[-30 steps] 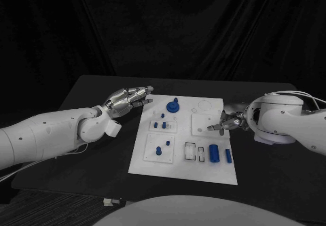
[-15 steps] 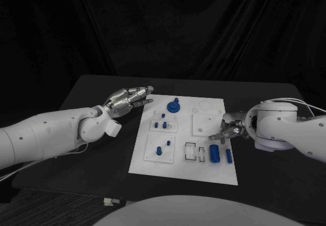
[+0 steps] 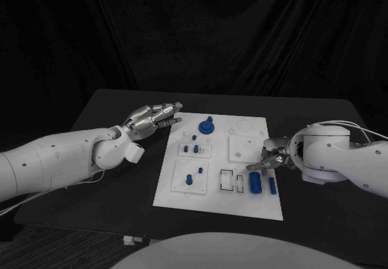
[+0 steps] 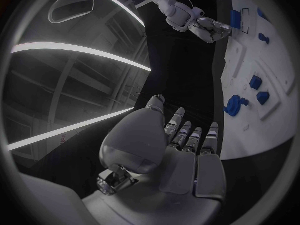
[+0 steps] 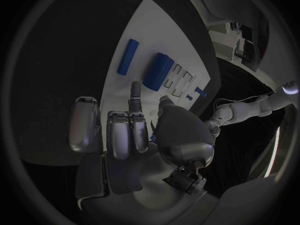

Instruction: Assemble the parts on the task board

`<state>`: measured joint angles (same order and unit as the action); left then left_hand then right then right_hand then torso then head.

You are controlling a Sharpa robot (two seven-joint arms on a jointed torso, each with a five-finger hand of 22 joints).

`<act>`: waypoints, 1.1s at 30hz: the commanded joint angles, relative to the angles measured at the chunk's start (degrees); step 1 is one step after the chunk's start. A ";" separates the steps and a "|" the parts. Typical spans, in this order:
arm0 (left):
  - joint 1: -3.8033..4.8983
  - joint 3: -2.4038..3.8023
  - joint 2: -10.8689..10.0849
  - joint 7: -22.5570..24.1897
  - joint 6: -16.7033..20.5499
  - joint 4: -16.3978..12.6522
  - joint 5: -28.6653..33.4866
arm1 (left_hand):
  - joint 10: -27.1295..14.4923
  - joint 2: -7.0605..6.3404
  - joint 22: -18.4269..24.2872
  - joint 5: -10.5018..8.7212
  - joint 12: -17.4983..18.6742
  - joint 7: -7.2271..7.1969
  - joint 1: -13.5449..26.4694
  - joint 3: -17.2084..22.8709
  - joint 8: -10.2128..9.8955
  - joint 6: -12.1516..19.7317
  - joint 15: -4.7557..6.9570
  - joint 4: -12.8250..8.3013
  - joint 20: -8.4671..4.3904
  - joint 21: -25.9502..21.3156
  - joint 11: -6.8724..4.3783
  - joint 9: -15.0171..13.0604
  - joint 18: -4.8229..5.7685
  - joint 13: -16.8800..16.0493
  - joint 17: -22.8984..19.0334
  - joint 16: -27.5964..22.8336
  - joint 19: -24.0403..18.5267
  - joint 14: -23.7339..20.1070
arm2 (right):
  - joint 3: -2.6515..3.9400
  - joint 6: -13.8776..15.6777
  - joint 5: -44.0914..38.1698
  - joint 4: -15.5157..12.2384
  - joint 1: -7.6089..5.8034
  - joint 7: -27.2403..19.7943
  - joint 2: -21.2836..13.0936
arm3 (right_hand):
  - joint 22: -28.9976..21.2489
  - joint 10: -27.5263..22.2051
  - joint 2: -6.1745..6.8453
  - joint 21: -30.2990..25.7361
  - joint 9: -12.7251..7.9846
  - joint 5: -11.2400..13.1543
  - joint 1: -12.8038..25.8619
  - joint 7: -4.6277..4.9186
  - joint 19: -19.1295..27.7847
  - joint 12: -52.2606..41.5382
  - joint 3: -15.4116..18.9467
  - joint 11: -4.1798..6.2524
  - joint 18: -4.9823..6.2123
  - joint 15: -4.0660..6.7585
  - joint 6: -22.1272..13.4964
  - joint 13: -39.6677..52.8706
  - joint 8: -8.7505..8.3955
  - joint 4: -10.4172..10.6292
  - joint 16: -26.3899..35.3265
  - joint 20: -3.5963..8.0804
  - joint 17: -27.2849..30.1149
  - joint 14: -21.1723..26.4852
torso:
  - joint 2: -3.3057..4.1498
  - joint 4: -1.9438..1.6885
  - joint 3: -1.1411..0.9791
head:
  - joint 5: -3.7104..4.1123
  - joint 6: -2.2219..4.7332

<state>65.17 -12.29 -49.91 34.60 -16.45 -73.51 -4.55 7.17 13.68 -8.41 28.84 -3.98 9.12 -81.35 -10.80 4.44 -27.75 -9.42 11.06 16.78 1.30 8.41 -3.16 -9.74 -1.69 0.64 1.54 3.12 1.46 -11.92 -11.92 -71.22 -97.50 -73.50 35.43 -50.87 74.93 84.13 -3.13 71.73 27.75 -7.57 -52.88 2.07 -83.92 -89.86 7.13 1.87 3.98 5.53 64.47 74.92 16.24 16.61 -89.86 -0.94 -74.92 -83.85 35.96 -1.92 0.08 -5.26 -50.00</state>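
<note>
Two cylinders (image 3: 262, 183) nr right hand (image 3: 272, 159) (on board (image 3: 220, 202))

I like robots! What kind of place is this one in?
Probably a robot test lab: a black table with dark curtains behind, a white task board with blue parts, and ceiling strip lights.

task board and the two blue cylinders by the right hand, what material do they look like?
Task board: likely matte white plastic; flat, even, no glare. Fat blue cylinder and thin blue cylinder: probably moulded or printed plastic; uniform colour, dull sheen. Can't confirm from these views.
</note>
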 commanded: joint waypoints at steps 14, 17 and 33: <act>-0.09 0.05 0.14 0.46 -0.83 0.00 0.36 | 0.18 0.07 -0.05 0.19 -0.18 0.22 -0.64 0.26 0.36 -0.40 0.12 0.03 0.01 0.14 0.17 -0.09 0.45 -0.05 0.08 0.20 0.10 0.29 | 0.02 -2.85 -0.02 0.39 1.07 1.36 1.26 | 9.49 5.87 0.89 -1.89 5.72 3.94 3.39 -0.82 0.72 -0.14 1.65 0.73 0.22 0.18 -0.04 15.08 2.63 -0.05 -0.14 0.17 -15.08 -6.15 | 0.03 -0.03 0.00 | 0.06 0.00; -0.09 0.05 0.16 0.41 -0.87 0.00 0.36 | 0.18 0.07 -0.05 0.19 -0.18 0.22 -0.64 0.26 0.36 -0.40 0.12 0.03 0.01 0.14 0.17 -0.09 0.45 -0.05 0.08 0.20 0.10 0.29 | 0.02 -3.45 -0.02 0.58 1.19 1.44 1.50 | 9.43 5.87 0.99 -2.09 6.53 4.20 3.56 -0.88 0.76 -0.14 1.63 0.82 0.26 0.25 -0.23 15.08 2.96 -0.09 -0.14 0.24 -15.08 -6.15 | 0.01 -0.04 0.01 | 0.04 0.00; -0.10 0.05 0.09 -0.18 -1.02 0.08 0.36 | 0.19 -0.02 -0.13 0.21 -0.28 0.27 -0.69 0.27 0.39 -0.42 0.06 0.02 0.03 0.17 0.22 -0.08 0.44 -0.05 0.09 0.23 0.17 0.30 | 0.02 -7.18 -0.02 1.07 2.04 1.73 2.20 | 8.77 5.87 1.65 -4.73 13.81 -3.56 -0.18 -0.66 1.34 -0.14 0.62 0.76 0.66 0.29 -4.40 15.08 4.46 -1.43 -0.14 0.35 -15.08 -6.15 | -0.02 0.00 0.00 | -0.23 0.00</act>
<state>65.15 -12.29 -49.90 34.14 -16.68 -73.42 -4.55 7.17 13.68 -8.48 28.84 -3.98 9.12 -81.35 -10.80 4.66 -27.75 -9.42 11.05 16.78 1.29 8.41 -3.20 -9.74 -1.67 0.64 1.54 3.12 1.46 -11.93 -17.37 -71.19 -96.41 -71.64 36.02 -48.72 74.91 83.91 -1.39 67.27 41.24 -10.48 -52.61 1.46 -83.00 -89.86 7.80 2.49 3.99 5.53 60.38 74.91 20.36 15.51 -89.85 -0.61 -74.91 -83.85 35.95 -1.93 0.08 -5.49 -50.00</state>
